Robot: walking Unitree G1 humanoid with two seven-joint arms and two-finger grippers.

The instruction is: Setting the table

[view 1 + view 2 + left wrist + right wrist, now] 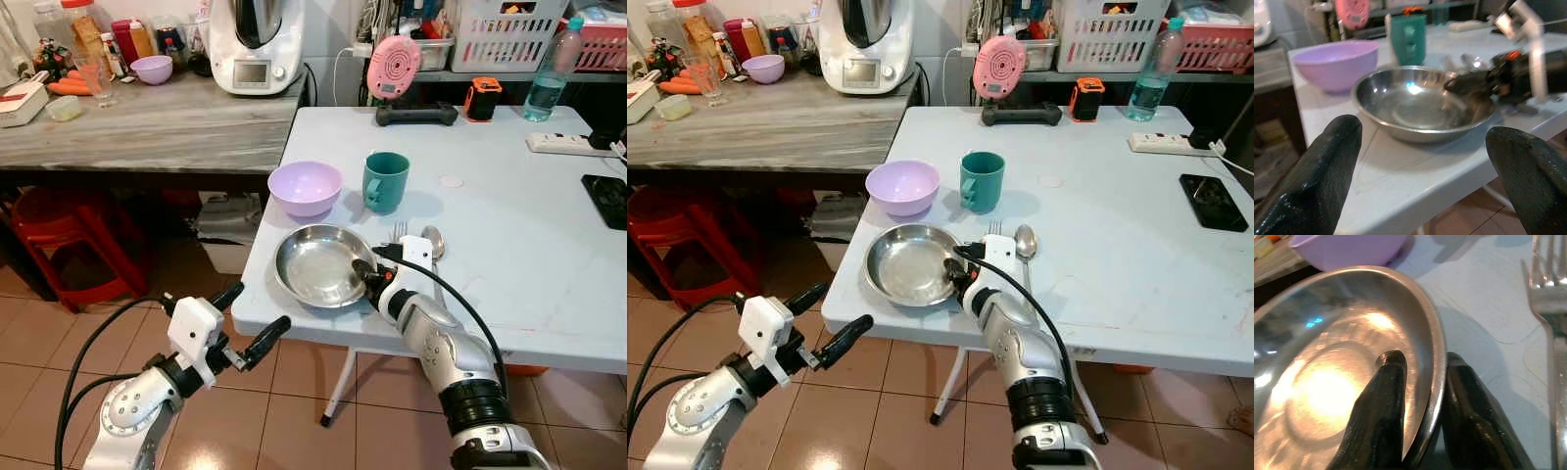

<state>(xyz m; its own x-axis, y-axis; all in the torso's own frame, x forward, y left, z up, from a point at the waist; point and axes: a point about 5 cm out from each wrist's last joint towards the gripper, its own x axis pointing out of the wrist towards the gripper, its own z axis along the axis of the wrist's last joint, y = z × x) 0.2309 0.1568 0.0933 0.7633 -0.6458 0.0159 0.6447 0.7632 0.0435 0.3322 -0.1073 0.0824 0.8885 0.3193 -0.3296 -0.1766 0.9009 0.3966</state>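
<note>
White and lit from above, the surface [509, 245] stands in a cluttered kitchen, a wooden counter [147, 127] with an appliance to its left and baskets on a shelf behind. Near its front left corner a place setting is mostly laid: a steel plate [318, 264], a lilac bowl [305, 187] just behind it, a teal mug [385, 181] beside the bowl, and a fork [399, 232] and spoon [433, 242] lying just right of the plate. A phone [609, 199], a power strip [571, 144] and a water bottle [549, 83] sit further off and look unrelated to the setting.

The right claw [370, 278] is closed on the plate's right rim; the right wrist view shows one finger [1382, 401] inside the dish and the other outside, with the rim pinched between them. The plate rests flat on the surface, close to the edge. The left claw [247, 321] hangs slightly above and in front of the edge with its fingers spread wide, holding nothing and pointing toward the plate.

Judging by the layout, the main pieces are down and the work is at final positioning: the plate seems to be in the middle of being placed or nudged. What is left is probably to release the rim and perhaps tidy the cutlery, which lies partly under the right arm.
</note>
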